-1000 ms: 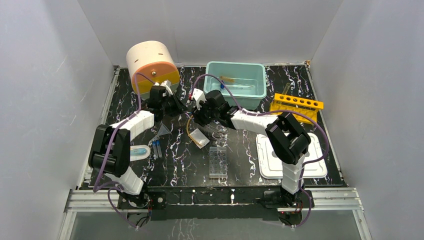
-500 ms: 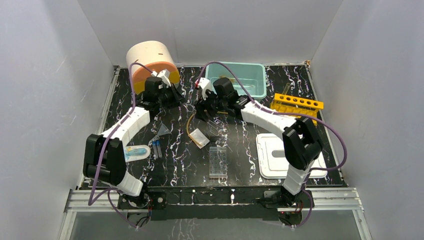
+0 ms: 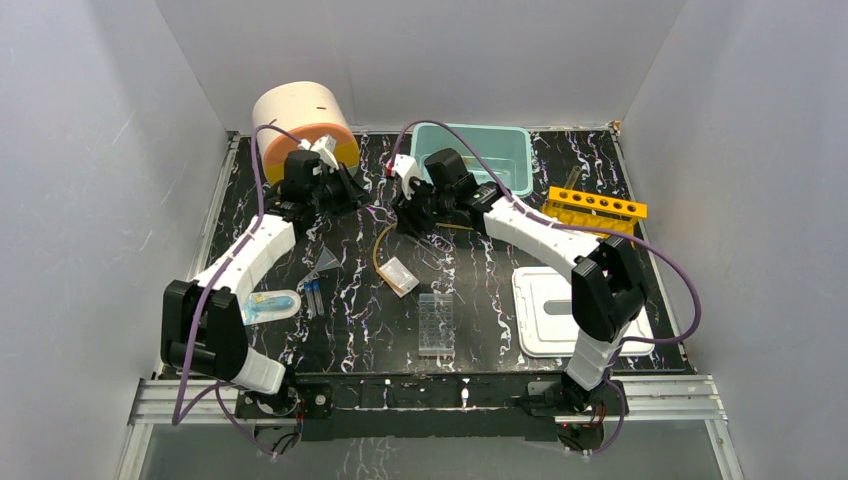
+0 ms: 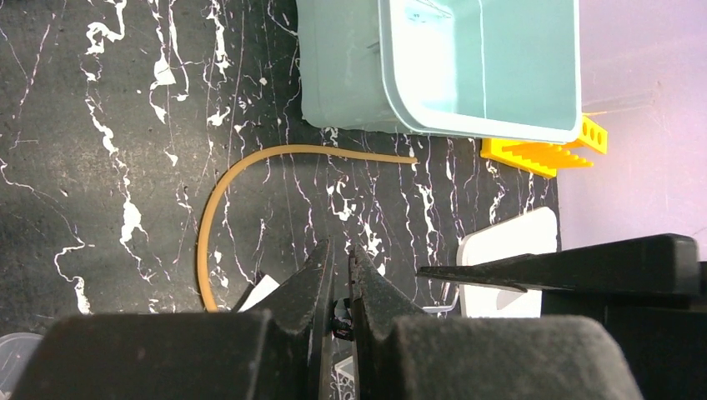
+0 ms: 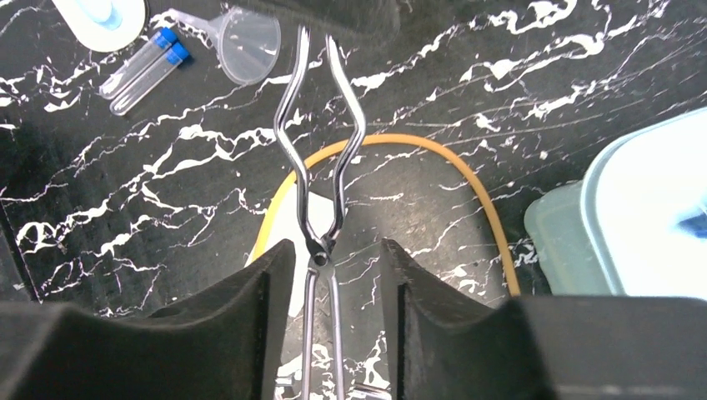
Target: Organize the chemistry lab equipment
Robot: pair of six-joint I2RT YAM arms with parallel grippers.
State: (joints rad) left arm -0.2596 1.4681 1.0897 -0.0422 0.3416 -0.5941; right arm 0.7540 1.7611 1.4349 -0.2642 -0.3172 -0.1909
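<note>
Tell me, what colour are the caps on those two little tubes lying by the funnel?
Blue caps on clear tubes; the right wrist view shows them best.

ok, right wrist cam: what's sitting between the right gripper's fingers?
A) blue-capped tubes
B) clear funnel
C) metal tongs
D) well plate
C: the metal tongs run up between the fingers of the right gripper, with the pivot about level with the fingertips. The clear funnel and blue-capped tubes lie farther off, outside the fingers.
</note>
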